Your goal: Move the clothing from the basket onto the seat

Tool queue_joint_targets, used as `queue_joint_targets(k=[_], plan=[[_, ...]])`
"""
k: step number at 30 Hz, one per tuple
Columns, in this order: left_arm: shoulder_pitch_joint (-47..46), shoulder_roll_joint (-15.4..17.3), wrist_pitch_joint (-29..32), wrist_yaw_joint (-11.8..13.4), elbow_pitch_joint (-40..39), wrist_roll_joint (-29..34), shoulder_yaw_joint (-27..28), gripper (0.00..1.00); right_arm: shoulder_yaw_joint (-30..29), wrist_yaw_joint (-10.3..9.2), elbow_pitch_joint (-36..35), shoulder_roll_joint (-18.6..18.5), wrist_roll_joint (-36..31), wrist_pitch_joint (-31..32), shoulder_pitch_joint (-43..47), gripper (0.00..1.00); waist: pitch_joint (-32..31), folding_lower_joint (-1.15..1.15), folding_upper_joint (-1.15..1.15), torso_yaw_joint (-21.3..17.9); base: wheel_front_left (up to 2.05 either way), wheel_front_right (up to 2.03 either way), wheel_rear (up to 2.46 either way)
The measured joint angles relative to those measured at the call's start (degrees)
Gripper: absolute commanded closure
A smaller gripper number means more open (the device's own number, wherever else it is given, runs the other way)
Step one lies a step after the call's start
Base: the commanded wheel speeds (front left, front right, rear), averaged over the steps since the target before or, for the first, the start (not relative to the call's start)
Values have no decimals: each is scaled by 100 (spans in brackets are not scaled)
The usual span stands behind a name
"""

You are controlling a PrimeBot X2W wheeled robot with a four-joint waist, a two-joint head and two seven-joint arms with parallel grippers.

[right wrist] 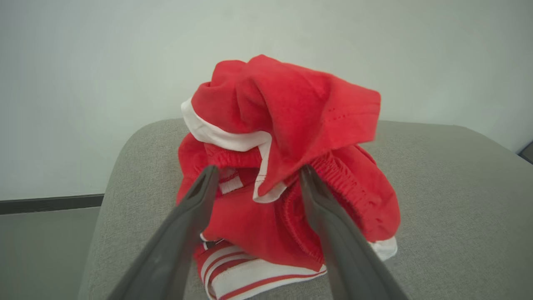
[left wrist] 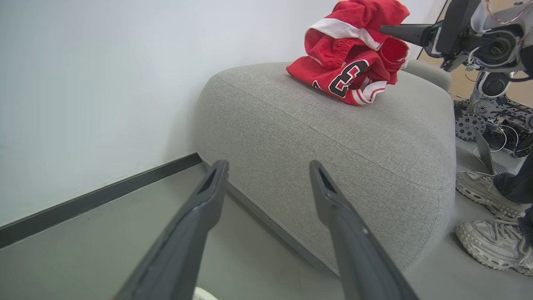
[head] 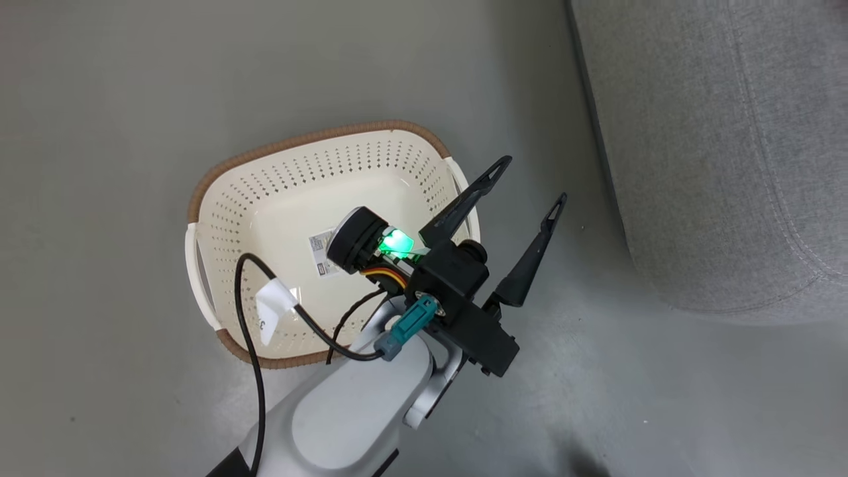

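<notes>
The cream basket [head: 228, 199] stands on the grey floor with only its label sticker [head: 320, 255] inside. My left gripper [head: 532, 180] hangs open over the basket's right rim, fingers aimed toward the seat [head: 729, 165]. In the left wrist view the left gripper [left wrist: 267, 164] is open and holds nothing, facing the seat [left wrist: 333, 137]. Both red garments lie heaped on the seat's top: the number jersey [left wrist: 345, 81] underneath, the white-striped garment [left wrist: 341, 29] above. My right gripper [right wrist: 258, 168] is open, fingers in front of a fold of the clothing [right wrist: 291, 125]. Neither of its fingers [left wrist: 404, 32] touches the heap.
A person's two pale sneakers [left wrist: 487, 241] stand on the floor right of the seat. Behind them is equipment with gears and cables [left wrist: 470, 125]. A white wall with a dark baseboard [left wrist: 95, 200] runs behind the seat. A black cable with a white tag [head: 275, 305] hangs over the basket.
</notes>
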Motion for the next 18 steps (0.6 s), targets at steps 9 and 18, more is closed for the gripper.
queue_joint_targets(k=[9, 18], plan=[[388, -13, 0, 0, 119, -138, 323, 0, 119, 0, -708, 326, 52, 0, 765, 0, -595, 0, 0, 56, 0, 0, 0], [1007, -31, 0, 0, 252, -157, 879, 0, 114, 0, -1315, 519, 151, 1, 1578, 0, -1236, -1, 0, 320, 0, 0, 0]])
